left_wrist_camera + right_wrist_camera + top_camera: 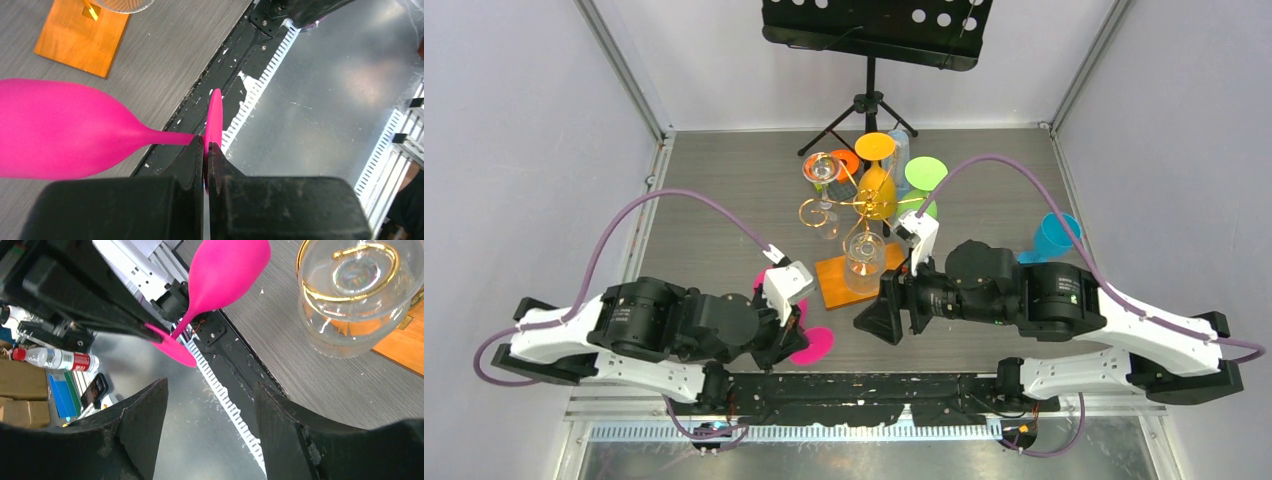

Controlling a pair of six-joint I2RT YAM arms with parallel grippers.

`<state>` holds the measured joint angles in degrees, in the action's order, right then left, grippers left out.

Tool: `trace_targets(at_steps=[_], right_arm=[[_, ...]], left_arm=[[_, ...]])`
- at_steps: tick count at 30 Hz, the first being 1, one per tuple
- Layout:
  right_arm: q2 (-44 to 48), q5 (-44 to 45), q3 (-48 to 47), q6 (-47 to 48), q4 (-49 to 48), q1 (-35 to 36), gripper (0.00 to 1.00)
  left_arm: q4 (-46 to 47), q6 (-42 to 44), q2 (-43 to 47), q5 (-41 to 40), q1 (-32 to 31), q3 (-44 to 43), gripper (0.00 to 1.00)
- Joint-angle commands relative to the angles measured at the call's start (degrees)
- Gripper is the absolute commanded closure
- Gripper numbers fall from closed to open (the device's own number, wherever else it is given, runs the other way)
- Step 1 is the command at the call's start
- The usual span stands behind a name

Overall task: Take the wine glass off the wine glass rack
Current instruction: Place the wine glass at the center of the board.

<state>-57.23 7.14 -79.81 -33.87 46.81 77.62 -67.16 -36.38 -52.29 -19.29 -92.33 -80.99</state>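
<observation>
- My left gripper (206,145) is pinched tight on the flat foot of the pink wine glass (60,130), so the thin disc stands edge-on between my two fingers.
- The pink wine glass is off the wine glass rack (854,205). It lies on its side in my grip above the near edge of the table (724,180), left of the rack's orange base.
- Its stem runs out sideways from my fingers, and the bowl points to the back left, past that orange base without touching it.
- The bowl hangs well above the table.
- My right gripper (210,390) is spread wide with nothing between its fingers. It sits high at the near corner of the rack's base and faces toward my left arm.
- From the right wrist I see the pink bowl and foot ahead, and a clear glass (355,295) close on the right.
- That clear glass hangs on a gold wire arm over the orange base, just beside my right wrist.
- Farther back on the rack hang a yellow glass (877,185), a green glass (924,175) and another clear one.
- A blue cup (1054,238) lies on the table well to the right, apart from the rack.
- A black music stand (874,30) stands behind the rack at the far wall.
</observation>
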Motion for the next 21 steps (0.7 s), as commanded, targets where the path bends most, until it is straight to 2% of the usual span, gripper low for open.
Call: trace_targets(at_steps=[1, 8, 15, 21], right_arm=[[-1.0, 5.0, -3.5, -4.2, -4.8, 0.9, 0.30], [-6.0, 4.9, -6.9, -6.2, -6.0, 1.7, 0.30], [-9.4, 2.6, -8.2, -7.8, -6.2, 1.7, 0.30], [-12.1, 0.2, -8.9, -9.1, -6.5, 1.7, 0.30]], left_arm=[[-3.8, -4.2, -2.7, -12.4, -6.5, -4.8, 1.00], [-10.6, -7.4, -8.4, -23.0, -16.2, -9.8, 1.00], [-13.6, -7.0, -11.2, -30.6, -22.5, -12.4, 1.00], [-13.9, -5.4, -11.9, -33.5, -25.7, -13.1, 1.00]])
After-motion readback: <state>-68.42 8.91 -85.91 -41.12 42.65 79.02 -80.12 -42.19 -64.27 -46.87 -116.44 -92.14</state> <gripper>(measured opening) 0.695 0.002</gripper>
